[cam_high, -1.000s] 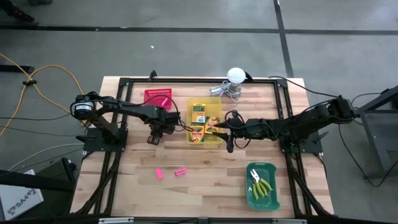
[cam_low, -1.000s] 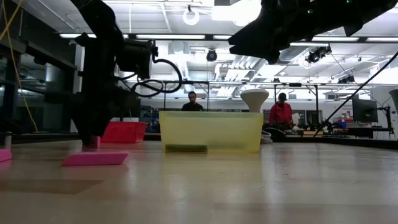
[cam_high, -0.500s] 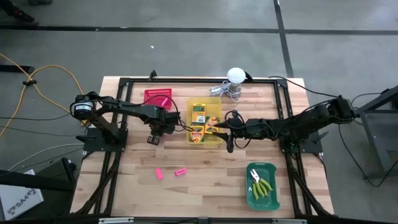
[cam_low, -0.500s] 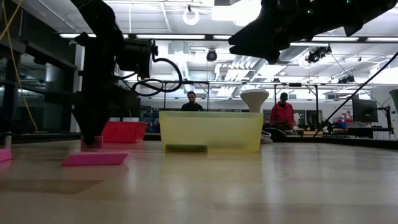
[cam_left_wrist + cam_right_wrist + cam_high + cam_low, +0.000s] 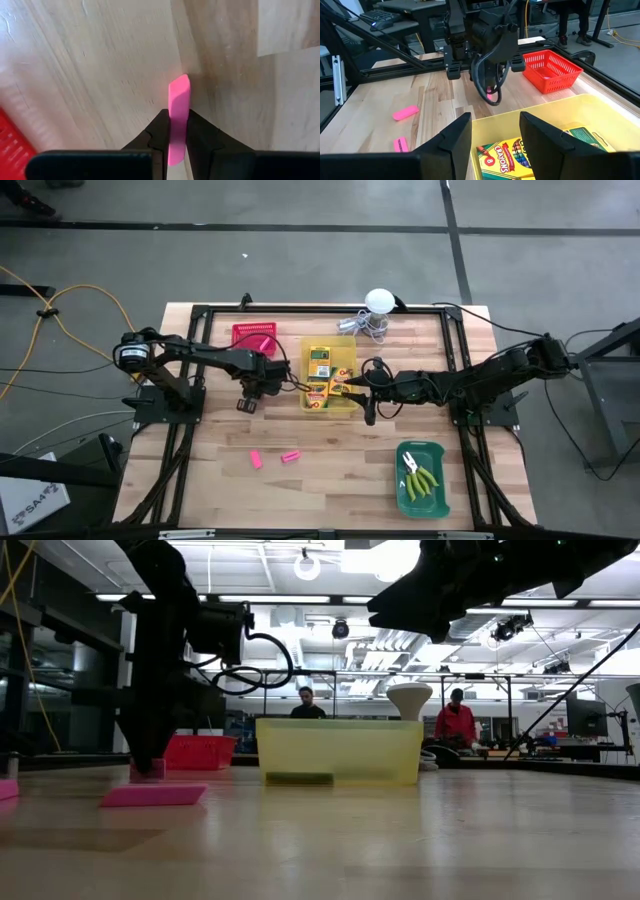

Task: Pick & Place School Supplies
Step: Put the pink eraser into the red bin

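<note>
My left pincer is down at the bench, clamped on a pink eraser that stands between the fingers, just beside the red bin. My right pincer hangs over the yellow bin with its fingers apart, holding nothing; crayon boxes lie inside that bin. 2 more pink erasers rest loose on the bare wood nearer the front edge. The green bin at the front right holds the small tools with yellow-green handles.
</note>
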`<act>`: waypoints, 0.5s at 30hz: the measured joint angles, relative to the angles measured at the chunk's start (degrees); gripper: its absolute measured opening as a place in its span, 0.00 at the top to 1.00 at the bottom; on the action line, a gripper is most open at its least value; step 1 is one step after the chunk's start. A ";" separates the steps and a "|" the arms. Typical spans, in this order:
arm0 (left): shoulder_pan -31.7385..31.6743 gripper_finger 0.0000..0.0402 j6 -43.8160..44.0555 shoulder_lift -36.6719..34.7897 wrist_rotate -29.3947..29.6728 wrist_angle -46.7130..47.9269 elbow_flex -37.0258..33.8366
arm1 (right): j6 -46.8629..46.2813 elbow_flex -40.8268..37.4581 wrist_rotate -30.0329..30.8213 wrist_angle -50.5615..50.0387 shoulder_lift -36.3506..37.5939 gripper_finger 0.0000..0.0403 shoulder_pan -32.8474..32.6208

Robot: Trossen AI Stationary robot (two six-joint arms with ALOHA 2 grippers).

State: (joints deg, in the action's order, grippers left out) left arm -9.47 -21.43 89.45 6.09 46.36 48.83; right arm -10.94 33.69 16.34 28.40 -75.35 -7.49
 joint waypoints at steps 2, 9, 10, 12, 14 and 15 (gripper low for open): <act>0.71 0.90 0.17 -0.03 0.07 1.27 0.76 | 0.00 0.00 0.00 0.00 0.00 0.61 0.00; 1.70 0.91 7.39 -5.09 4.10 2.42 2.26 | 0.01 0.00 0.00 -0.12 0.00 0.61 0.00; 1.46 0.91 8.52 -6.32 4.92 2.62 2.26 | 0.01 0.00 0.00 -0.17 0.00 0.61 0.00; 0.71 0.91 11.50 -8.98 6.28 2.61 2.26 | 0.00 0.00 0.00 -0.35 0.00 0.61 0.00; -0.36 0.91 14.80 -11.75 7.80 2.60 2.26 | 0.02 0.00 0.00 -0.39 0.00 0.61 0.00; -1.01 0.91 16.11 -13.10 8.40 2.58 2.26 | 0.01 0.00 0.00 -0.39 0.00 0.61 0.01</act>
State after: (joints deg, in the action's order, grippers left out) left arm -10.48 -5.33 76.35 14.49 48.94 51.09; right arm -10.93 33.69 16.34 28.01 -75.35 -7.48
